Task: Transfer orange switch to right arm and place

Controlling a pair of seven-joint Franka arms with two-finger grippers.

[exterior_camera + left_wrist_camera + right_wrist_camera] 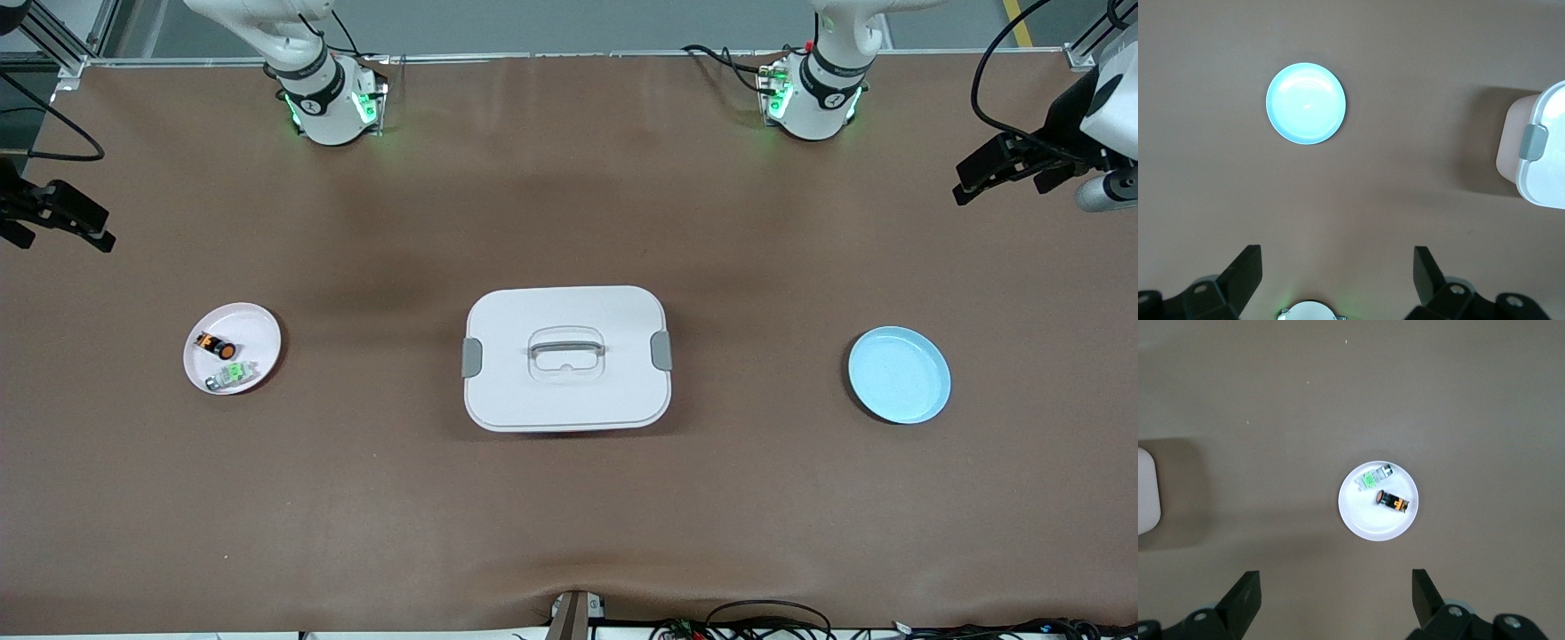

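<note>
Since the orange switch (218, 346) lies on the white plate (258, 324) beside the green part (229, 377), we bring our wide right tool (1336, 600) back up; left tool (1338, 280), wide, waits.

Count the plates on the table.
2. The white plate sits toward the right arm's end, holding the orange switch and a green-topped part. The blue plate sits bare toward the left arm's end. None looks hidden.
</note>
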